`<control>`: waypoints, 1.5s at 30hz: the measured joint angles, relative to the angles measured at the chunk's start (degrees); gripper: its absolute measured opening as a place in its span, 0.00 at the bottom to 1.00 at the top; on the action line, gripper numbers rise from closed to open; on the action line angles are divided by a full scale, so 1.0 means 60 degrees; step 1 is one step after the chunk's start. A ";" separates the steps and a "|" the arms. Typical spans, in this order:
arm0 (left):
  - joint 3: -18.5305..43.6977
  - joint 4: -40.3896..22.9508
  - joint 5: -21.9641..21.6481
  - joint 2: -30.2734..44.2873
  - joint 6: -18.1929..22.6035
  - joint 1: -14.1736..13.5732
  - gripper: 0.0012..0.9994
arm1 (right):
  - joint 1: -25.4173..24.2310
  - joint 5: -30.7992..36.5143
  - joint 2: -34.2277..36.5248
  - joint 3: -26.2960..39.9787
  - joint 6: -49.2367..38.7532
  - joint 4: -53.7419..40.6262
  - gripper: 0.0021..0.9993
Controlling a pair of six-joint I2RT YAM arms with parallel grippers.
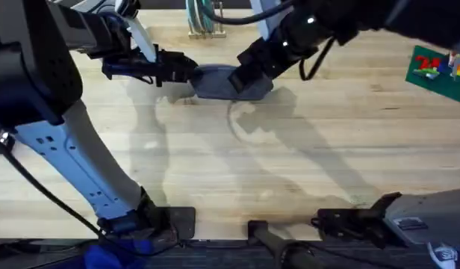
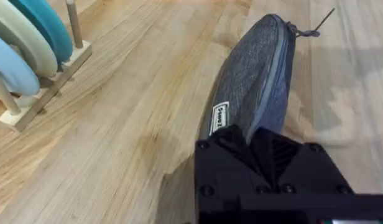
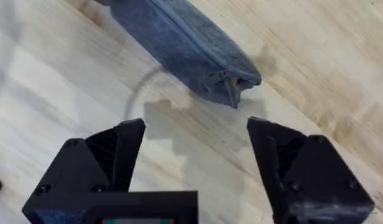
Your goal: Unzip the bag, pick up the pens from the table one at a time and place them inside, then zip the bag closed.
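The blue-grey bag (image 1: pixel 215 81) lies on the table (image 1: pixel 290 164) near the far edge, and its zipper looks closed along its length. The small dark pull tab (image 2: pixel 305 31) sits at the end away from my left gripper. My left gripper (image 2: pixel 253 140) is shut on the bag's (image 2: pixel 253 81) near end, at the left end in the overhead view (image 1: pixel 178 69). My right gripper (image 3: pixel 198 155) hovers open just above and short of the bag's (image 3: pixel 179 40) other end, where the pull (image 3: pixel 232 87) hangs. Overhead it sits at the bag's right end (image 1: pixel 249 75). The pens are out of view.
A wooden rack with blue and pale discs (image 2: pixel 30 50) stands beyond the bag at the table's far edge (image 1: pixel 204 22). A green plate with coloured bricks (image 1: pixel 437 71) lies at the far right. Bare wood stretches between the bag and the arm bases.
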 joint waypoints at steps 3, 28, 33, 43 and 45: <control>0.0000 0.0000 0.0000 0.0000 0.0000 0.0000 0.04 | 0.0000 0.0198 0.0349 0.0000 0.0149 0.0089 1.00; 0.0000 0.0000 -0.0004 0.0000 0.0000 0.0000 0.04 | -0.0164 0.0595 0.1709 0.0000 0.2328 0.0880 0.93; 0.0000 0.0000 -0.0004 0.0000 0.0000 0.0000 0.04 | -0.0226 0.0596 0.1709 0.0002 0.3126 0.0906 0.90; 0.0000 0.0000 -0.0004 0.0000 0.0000 0.0000 0.04 | -0.0231 0.0562 0.1709 0.0002 0.4244 0.0902 0.80; 0.0000 0.0000 -0.0004 0.0000 0.0000 0.0000 0.04 | -0.0233 0.0536 0.1709 0.0000 0.4413 0.0906 0.79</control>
